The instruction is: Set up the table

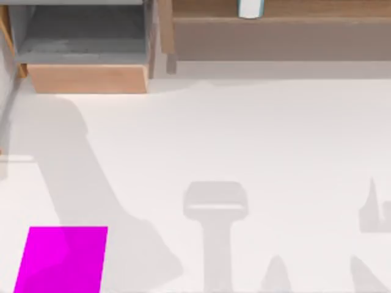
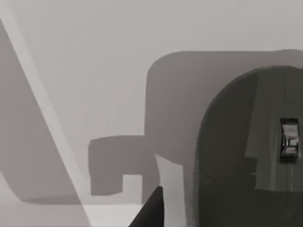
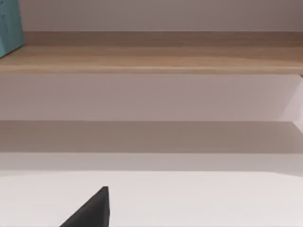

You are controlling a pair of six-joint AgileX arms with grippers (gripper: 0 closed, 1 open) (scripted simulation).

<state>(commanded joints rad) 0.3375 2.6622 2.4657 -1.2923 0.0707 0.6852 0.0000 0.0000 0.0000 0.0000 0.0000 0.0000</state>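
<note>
Tabletop (image 1: 256, 134) is seen as a broad, plain, matte white surface that runs to the near edge of the top view and carries almost nothing. A bright magenta mat (image 1: 61, 259) is laid flat at its near left corner, seemingly as a marker for a place setting; nothing rests on it yet. Along the far edge a light-wood and grey shelf unit (image 1: 88, 78) is stood, and on its upper board, toward the right, a small white and teal container (image 1: 250, 8) is kept, probably stock to be fetched. Only shadows of the arms are cast across the near edge. In the left wrist view a dark fingertip (image 2: 151, 213) of the left gripper is caught above the white surface; in the right wrist view a dark fingertip (image 3: 92, 210) of the right gripper is aimed at the shelf. Whether either gripper is open or closed cannot be told, and nothing is seen held. The setting-up is judged barely begun.
</note>
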